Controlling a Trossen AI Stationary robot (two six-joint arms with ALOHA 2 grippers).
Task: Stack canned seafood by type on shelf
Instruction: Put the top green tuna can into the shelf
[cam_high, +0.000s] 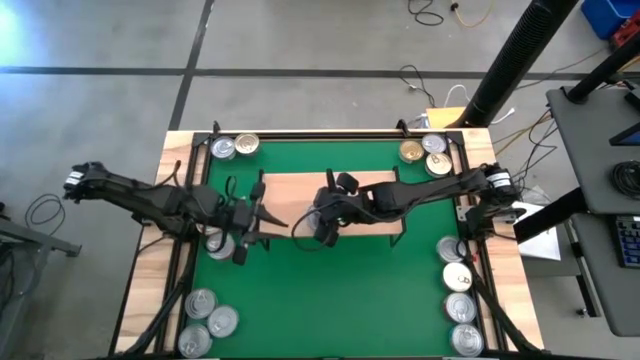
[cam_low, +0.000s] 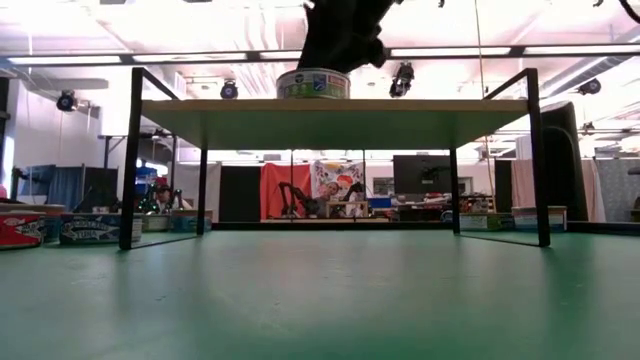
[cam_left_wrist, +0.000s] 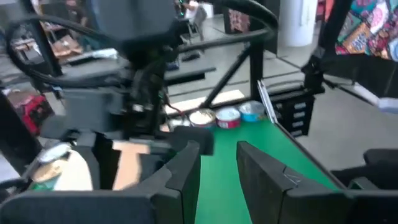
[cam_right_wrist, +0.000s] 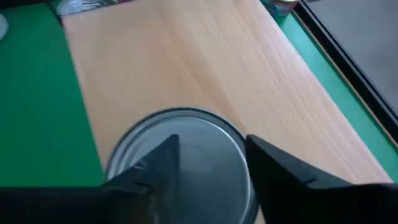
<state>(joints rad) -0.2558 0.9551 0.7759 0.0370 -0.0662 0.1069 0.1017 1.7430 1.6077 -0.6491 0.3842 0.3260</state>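
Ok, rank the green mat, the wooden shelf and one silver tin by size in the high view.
1. Green mat, largest.
2. Shelf, clearly smaller, partly hidden by the arms.
3. Silver tin, by far the smallest.

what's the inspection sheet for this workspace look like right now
surface: green mat on a wooden table
job's things: one tin on the shelf; other tins grouped at the mat's corners and right edge
clutter: nothing seen
grippers: right gripper just above the shelf tin, fingers apart; left gripper open over the left end of the shelf
cables: loose cables on the floor beyond the table
surroundings: black column, side desk
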